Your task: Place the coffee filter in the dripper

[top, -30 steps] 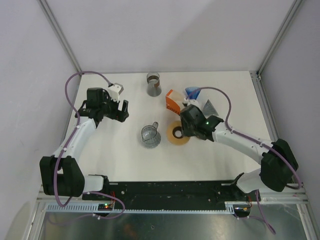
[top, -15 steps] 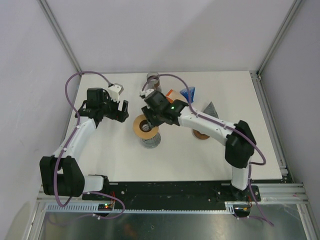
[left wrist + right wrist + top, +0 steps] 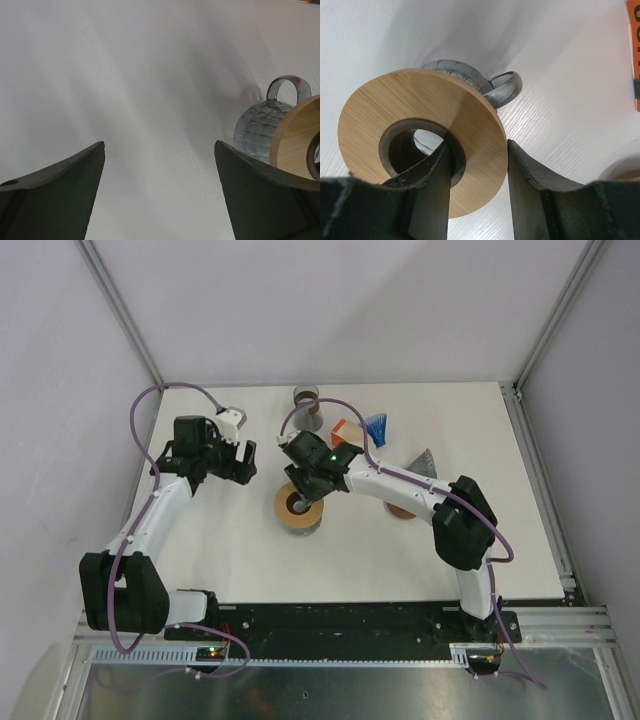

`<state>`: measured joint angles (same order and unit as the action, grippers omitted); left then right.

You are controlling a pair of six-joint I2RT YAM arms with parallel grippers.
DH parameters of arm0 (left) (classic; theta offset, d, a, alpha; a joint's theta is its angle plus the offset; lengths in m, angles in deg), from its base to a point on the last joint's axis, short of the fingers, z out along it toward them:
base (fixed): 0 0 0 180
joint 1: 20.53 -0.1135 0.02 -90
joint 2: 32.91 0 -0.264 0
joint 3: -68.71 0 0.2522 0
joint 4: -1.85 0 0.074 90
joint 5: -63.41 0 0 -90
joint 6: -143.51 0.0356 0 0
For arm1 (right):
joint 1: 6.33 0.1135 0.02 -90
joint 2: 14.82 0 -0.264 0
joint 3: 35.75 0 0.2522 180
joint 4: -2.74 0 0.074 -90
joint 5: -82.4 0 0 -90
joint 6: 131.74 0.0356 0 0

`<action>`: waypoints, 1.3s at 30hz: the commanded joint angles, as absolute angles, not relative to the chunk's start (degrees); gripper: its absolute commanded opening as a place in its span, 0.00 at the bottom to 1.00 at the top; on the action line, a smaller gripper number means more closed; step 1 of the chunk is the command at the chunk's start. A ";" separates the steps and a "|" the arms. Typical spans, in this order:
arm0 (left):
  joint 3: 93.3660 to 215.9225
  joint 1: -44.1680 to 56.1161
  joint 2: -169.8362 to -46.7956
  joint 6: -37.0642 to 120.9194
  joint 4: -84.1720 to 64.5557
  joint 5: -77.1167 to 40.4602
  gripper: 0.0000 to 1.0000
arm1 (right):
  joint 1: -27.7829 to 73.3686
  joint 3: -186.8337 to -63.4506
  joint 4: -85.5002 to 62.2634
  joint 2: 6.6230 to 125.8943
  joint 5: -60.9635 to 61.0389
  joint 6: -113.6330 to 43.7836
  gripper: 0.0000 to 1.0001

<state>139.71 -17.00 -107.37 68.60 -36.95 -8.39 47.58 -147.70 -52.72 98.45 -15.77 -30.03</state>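
Note:
A clear ribbed glass dripper with a handle (image 3: 465,69) stands mid-table and also shows in the left wrist view (image 3: 256,128). My right gripper (image 3: 480,150) is shut on a wooden ring (image 3: 480,125), one finger through its hole and one outside its rim. It holds the ring (image 3: 288,506) right over the dripper, hiding most of it from above. A grey folded cone (image 3: 425,460), which looks like a filter, and a small blue brush lie at the back right. My left gripper (image 3: 240,462) is open and empty, left of the dripper.
An orange box (image 3: 343,430) and a grey cup (image 3: 308,406) stand behind the dripper. A second wooden ring (image 3: 402,510) lies under my right forearm. In the left wrist view the bare white table (image 3: 150,75) lies between my open fingers (image 3: 75,175).
My right gripper has lifted the wooden ring from the table right of the dripper and carried it left, over the dripper. The left arm has not moved.

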 commanded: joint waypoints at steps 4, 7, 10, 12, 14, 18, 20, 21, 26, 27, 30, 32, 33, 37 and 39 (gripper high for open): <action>141.55 -16.57 -106.01 69.69 -37.05 -8.70 0.95 | 47.74 -149.80 -50.89 98.89 -14.97 -30.88 0.50; 141.46 -16.56 -106.00 69.74 -37.09 -8.29 0.95 | 47.80 -149.99 -50.36 98.75 -13.69 -31.06 0.55; 141.45 -16.57 -106.15 69.70 -37.12 -8.08 0.95 | 47.81 -150.00 -49.66 98.20 -12.64 -31.36 0.59; 141.45 -16.57 -106.31 69.55 -37.09 -8.29 0.95 | 47.81 -149.98 -49.31 97.76 -12.09 -31.48 0.61; 141.34 -16.57 -106.30 69.63 -37.08 -8.44 0.95 | 47.76 -150.04 -49.31 97.41 -12.02 -31.59 0.62; 141.06 -16.57 -106.22 69.67 -37.10 -8.19 0.95 | 46.95 -150.25 -49.94 94.60 -12.41 -31.44 0.65; 141.07 -16.57 -106.28 69.70 -37.13 -7.97 0.95 | 45.99 -149.53 -49.36 91.31 -12.82 -31.41 0.66; 141.13 -16.57 -106.29 69.69 -37.09 -7.92 0.95 | 45.54 -148.48 -48.74 89.53 -13.20 -31.70 0.67; 141.35 -16.48 -106.64 69.53 -37.10 -7.47 0.95 | 38.47 -140.94 -45.34 77.98 -14.49 -30.75 0.75; 141.36 -16.44 -106.60 69.52 -37.12 -7.36 0.95 | 36.24 -138.77 -45.06 76.14 -14.48 -29.70 0.75; 141.25 -16.48 -106.39 69.51 -37.07 -7.27 0.95 | 27.80 -132.04 -43.86 70.75 -14.45 -27.40 0.77; 141.20 -16.42 -106.39 69.46 -37.08 -7.21 0.95 | 22.39 -127.58 -43.03 68.58 -16.24 -26.42 0.79; 141.19 -16.40 -106.39 69.44 -37.06 -7.15 0.95 | 20.20 -125.81 -42.85 68.10 -17.11 -26.57 0.81; 141.19 -16.43 -106.34 69.31 -37.13 -6.94 0.95 | 10.00 -121.13 -39.53 69.97 -7.30 -31.04 0.88; 141.12 -16.47 -106.27 69.37 -37.09 -7.02 0.95 | 6.14 -120.48 -38.26 72.67 -2.65 -33.09 0.92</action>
